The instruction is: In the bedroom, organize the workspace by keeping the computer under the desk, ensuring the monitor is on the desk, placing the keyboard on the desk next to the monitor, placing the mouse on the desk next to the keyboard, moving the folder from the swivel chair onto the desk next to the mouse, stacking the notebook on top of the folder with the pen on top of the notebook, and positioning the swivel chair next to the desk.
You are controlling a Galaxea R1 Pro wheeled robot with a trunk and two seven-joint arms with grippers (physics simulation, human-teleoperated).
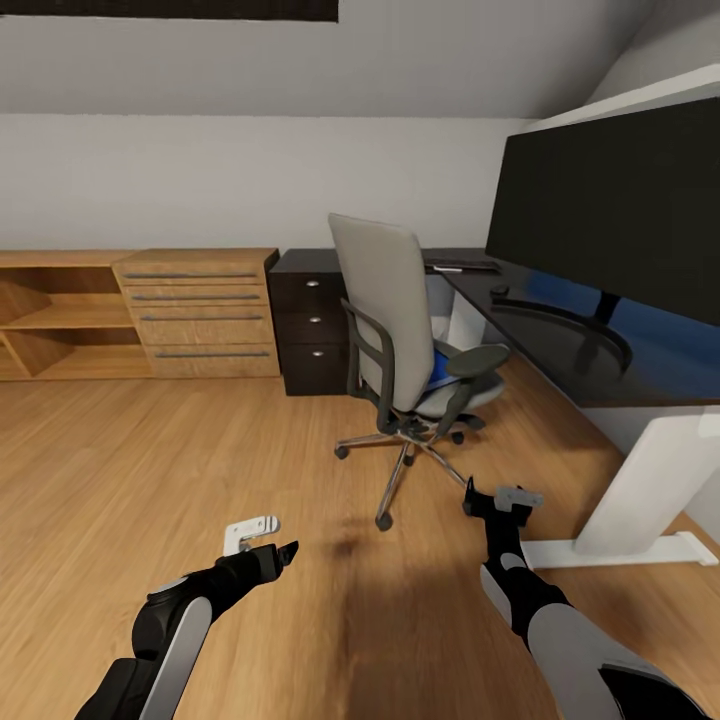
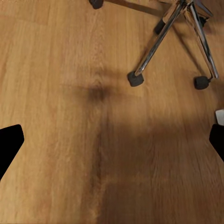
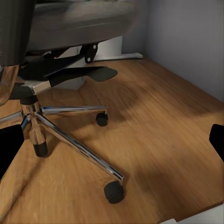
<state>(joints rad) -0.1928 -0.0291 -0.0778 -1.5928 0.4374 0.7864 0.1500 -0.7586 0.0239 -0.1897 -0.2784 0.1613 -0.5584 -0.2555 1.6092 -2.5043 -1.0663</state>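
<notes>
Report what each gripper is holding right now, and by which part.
Nothing is held. The left gripper and right gripper hang open and empty over the wood floor, short of the swivel chair; the blue folder lies on its seat.

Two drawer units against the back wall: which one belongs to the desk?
The black drawer unit with round silver knobs, behind the swivel chair; the light wooden chest has long bar handles.

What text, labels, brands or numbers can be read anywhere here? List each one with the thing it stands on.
None: no readable text, label, brand or number anywhere.
The monitor screen is blank black.
The keyboard is too small and far off for any key legends to be read.
The swivel chair and desk bear no markings.
</notes>
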